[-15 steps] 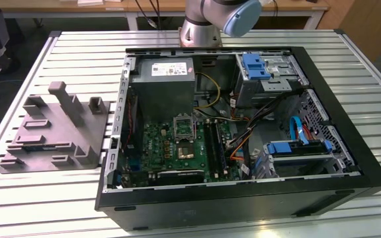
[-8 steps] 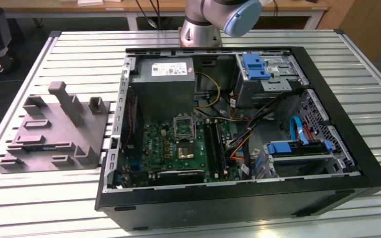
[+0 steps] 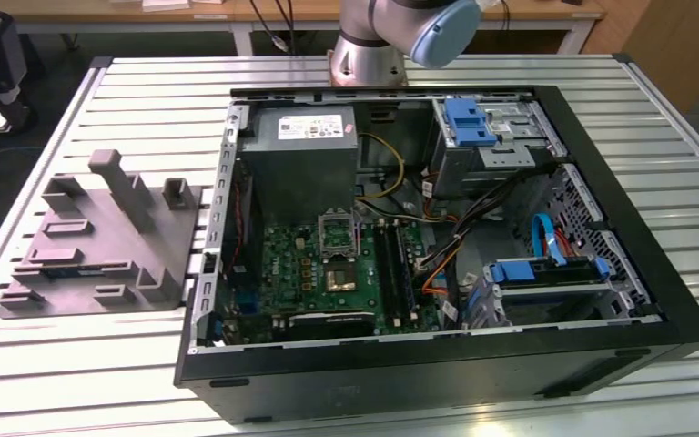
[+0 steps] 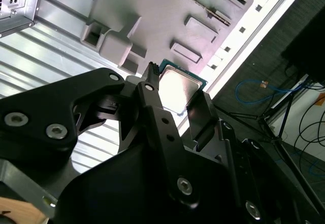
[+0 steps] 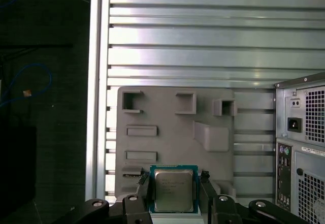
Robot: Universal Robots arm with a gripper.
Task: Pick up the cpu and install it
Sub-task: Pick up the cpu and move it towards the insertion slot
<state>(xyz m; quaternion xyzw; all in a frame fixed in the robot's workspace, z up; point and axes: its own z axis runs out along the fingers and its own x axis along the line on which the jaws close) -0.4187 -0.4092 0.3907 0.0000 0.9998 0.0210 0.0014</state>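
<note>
Between the two black fingers of your gripper (image 5: pixel 175 177) sits the cpu (image 5: pixel 174 189). Both wrist views agree that the fingers are clamped on two opposite edges of it, with the silvery lid turned toward the cameras. Gripping by the rim makes sense to me: it leaves the faces of the chip free and holds it flat for a level seat. Behind the chip lies the grey moulded tray (image 5: pixel 167 107). You can take the chip as hanging clear above it, not resting in a pocket, since the tray looks well apart from the fingertips; so I judge the pick done and the install not yet done. On the slatted table (image 3: pixel 143 91) in the exterior view, that tray sits at nine o'clock from the open computer case (image 3: pixel 447 373), just beside its wall, which makes for a short carry across. Inside the case, the socket (image 3: pixel 339 277) is on the green motherboard (image 3: pixel 307 273), at six o'clock from the grey power supply (image 3: pixel 305 164). Its frame appears raised and its seat bare, though it is too small for you to be sure.
</note>
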